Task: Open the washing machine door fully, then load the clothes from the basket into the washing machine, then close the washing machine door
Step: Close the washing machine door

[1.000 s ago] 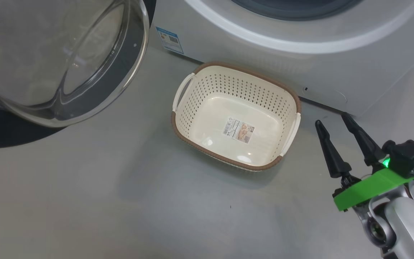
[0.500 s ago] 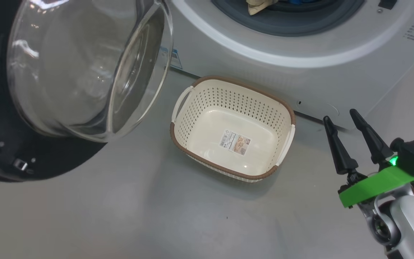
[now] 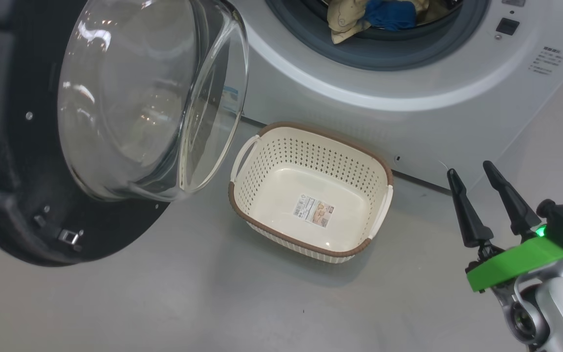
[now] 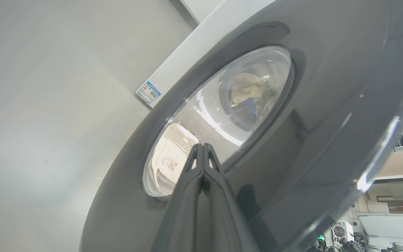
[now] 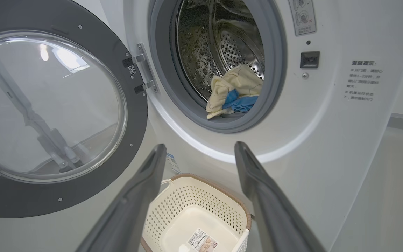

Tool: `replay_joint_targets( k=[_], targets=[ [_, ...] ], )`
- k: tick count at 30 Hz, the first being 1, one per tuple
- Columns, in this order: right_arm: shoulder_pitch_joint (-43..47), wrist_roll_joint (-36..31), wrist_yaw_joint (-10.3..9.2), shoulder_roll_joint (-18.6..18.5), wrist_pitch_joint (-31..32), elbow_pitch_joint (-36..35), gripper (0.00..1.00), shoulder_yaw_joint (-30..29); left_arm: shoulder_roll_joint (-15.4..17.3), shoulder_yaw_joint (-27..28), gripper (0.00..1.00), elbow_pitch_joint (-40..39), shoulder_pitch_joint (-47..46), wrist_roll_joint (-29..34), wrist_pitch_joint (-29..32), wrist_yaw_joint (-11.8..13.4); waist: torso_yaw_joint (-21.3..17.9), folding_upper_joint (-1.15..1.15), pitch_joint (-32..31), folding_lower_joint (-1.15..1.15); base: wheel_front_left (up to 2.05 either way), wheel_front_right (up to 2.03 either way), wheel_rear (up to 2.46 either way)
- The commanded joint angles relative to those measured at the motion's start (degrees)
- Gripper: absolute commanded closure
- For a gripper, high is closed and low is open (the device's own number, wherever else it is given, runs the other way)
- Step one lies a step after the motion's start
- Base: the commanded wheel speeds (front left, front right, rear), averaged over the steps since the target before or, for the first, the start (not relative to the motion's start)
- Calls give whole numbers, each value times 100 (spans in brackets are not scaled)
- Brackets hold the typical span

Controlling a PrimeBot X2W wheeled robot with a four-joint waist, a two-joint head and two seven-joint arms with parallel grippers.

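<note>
Washing machine door [image 3: 115, 122]: swung out on its hinges [image 5: 142, 73] at the left, glass bowl facing the room; closing it looks to be your step in hand
Clothes [image 5: 234, 89]: pale yellow and blue, heaped at the front lip of the drum [image 5: 222, 35], against the grey gasket [image 5: 275, 70]; watch that no fold gets pinched there
Left gripper [image 4: 201, 148]: fingers pressed together, empty, at the door's outer face; contact unclear; push in one steady arc until the latch [image 3: 69, 237] catches
Right gripper [image 3: 468, 168]: fingers spread, empty; keep it clear of the swing
Basket [image 3: 311, 156]: empty, on the floor below the drum
Floor [image 3: 164, 303]: smooth, pale grey, faintly glossy
</note>
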Motion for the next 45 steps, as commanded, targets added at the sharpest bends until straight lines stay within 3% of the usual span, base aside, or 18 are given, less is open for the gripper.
replay_joint_targets(
  k=[1,12,22,31,45],
  targets=[
    [-8,-23,2,-25,-37,-175,0,17,315,260,100,-228,-161,-41,78,-41,-19,0,-27,0,0,0,0],
    [92,-44,2,42,-37,-212,0,-158,108,384,100,-924,-82,-198,640,-41,-190,0,-143,0,0,0,0],
    [215,-71,2,146,-37,-238,0,-402,-284,358,100,-1771,64,-125,1057,-41,-497,0,-278,0,0,0,0],
    [261,-102,2,255,-37,-304,0,-570,-748,168,100,-2303,116,86,1077,-41,-952,0,-305,0,0,0,0],
    [243,-134,2,386,-37,-378,0,-698,-1198,21,100,-2209,-50,474,624,-41,-1878,0,-237,0,0,0,0]
  ],
)
